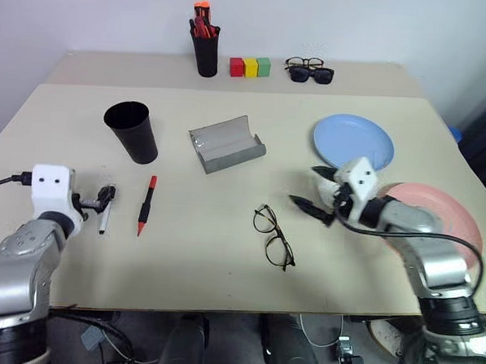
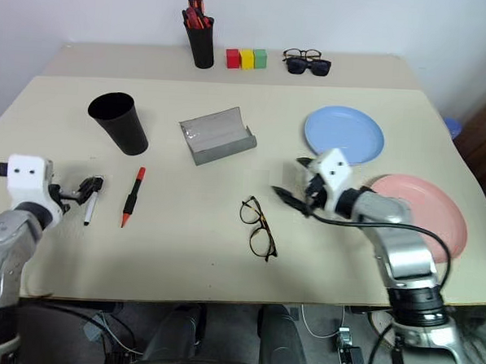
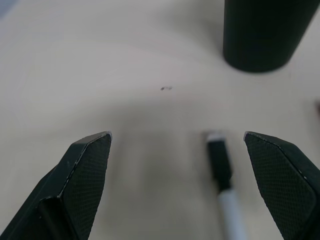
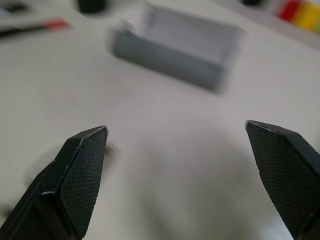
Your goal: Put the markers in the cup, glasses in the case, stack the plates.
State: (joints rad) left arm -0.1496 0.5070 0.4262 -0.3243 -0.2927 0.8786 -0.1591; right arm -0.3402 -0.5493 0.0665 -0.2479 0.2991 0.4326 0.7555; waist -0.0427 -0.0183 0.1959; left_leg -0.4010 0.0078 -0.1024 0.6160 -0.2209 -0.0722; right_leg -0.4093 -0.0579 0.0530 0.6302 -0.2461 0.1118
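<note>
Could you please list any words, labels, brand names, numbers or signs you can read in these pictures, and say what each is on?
None can be read.
The cup, case, blue plate, pink plate and colored blocks look plain.
Any print on the markers is too small to tell.

Place: lab or test room
Evidence: plain beige laminate tables (image 1: 222,262), bare white wall (image 1: 357,25), loose black cables (image 1: 97,325) underneath
</note>
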